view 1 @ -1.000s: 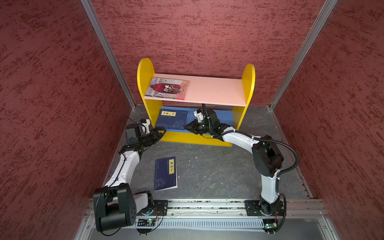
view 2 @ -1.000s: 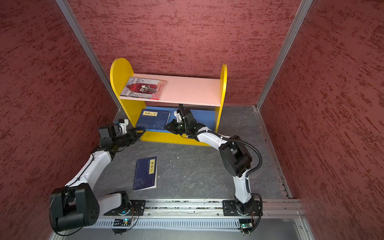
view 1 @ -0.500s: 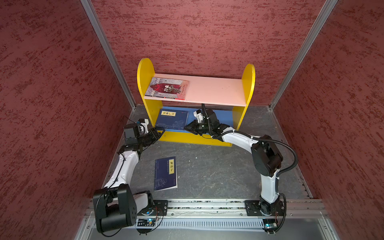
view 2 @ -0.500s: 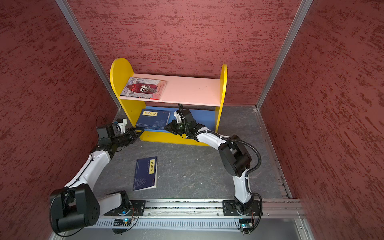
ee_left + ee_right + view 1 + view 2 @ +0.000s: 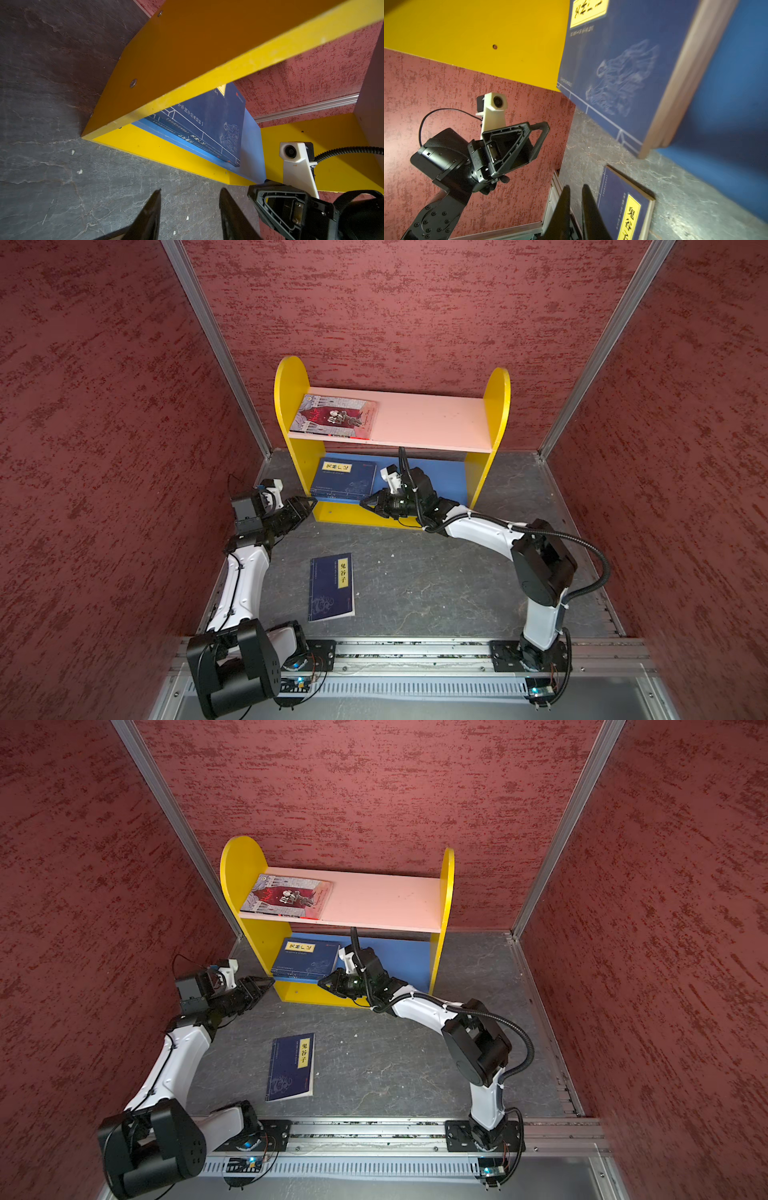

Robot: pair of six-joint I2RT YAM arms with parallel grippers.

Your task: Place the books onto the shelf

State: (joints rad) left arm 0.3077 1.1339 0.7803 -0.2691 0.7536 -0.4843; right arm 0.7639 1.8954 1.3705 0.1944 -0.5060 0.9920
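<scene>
The shelf stands against the back wall. A red-and-grey book lies flat on its pink upper board. A stack of navy books lies at the left of the blue lower board. Another navy book lies on the floor. My left gripper is open and empty, low by the shelf's front left corner. My right gripper is shut on nothing, just right of the stack's front edge.
Red textured walls close in on both sides and behind the shelf. The grey stone-patterned floor runs back to a metal rail at the front, where both arm bases sit. The right half of both shelf boards is bare.
My left arm has drawn back slightly to the left, away from the shelf corner. The right arm has shifted slightly left and toward the front; the books have not moved.
</scene>
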